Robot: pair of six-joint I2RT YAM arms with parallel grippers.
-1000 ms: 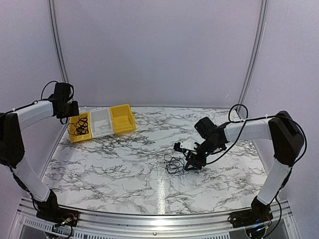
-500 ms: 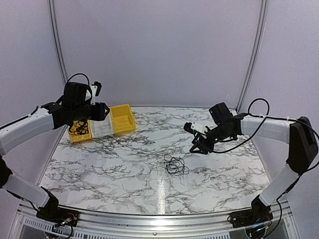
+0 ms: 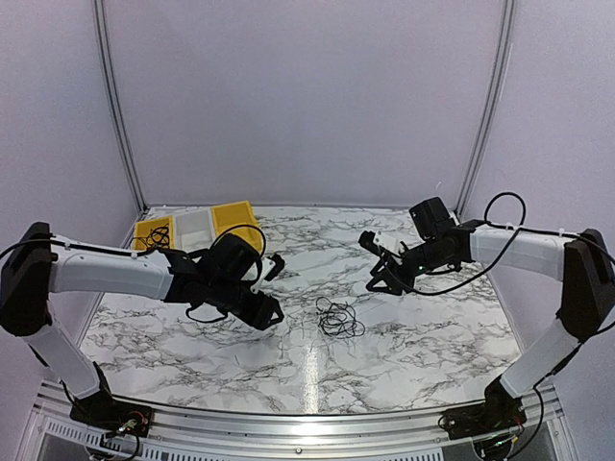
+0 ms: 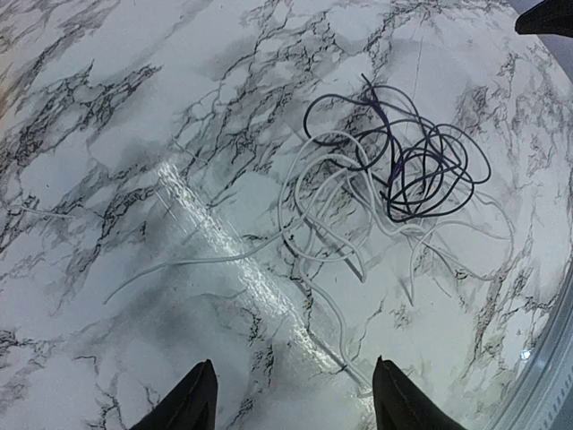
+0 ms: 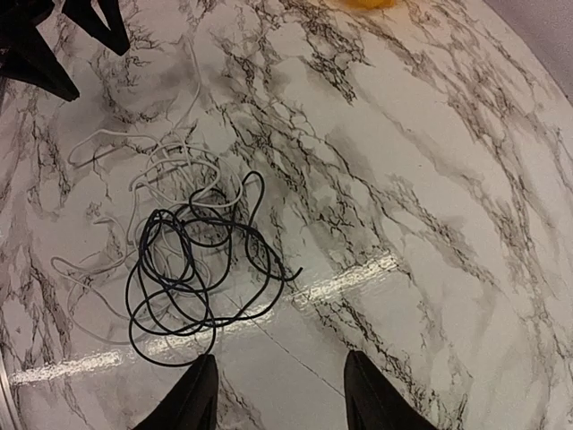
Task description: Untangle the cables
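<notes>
A small tangle of cables (image 3: pixel 337 319) lies on the marble table near its middle: a black cable (image 4: pixel 421 161) in loops and a white cable (image 4: pixel 315 202) wound through it. In the right wrist view the black cable (image 5: pixel 183 269) lies over the white cable (image 5: pixel 134 152). My left gripper (image 3: pixel 272 314) is open and empty, just left of the tangle. In its wrist view the left gripper (image 4: pixel 291 399) sits short of the white loops. My right gripper (image 3: pixel 381 280) is open and empty, above the table to the right of the tangle, also shown in its own view (image 5: pixel 279 390).
Three bins stand at the back left: a yellow bin (image 3: pixel 151 231) holding black cables, a white bin (image 3: pixel 192 227) and a second yellow bin (image 3: pixel 234 213). The table's front rail (image 3: pixel 288 418) runs along the near edge.
My left arm has swung from the bins at the back left down to the table beside the tangle. My right gripper rose off the tangle a second ago and has stayed back since.
</notes>
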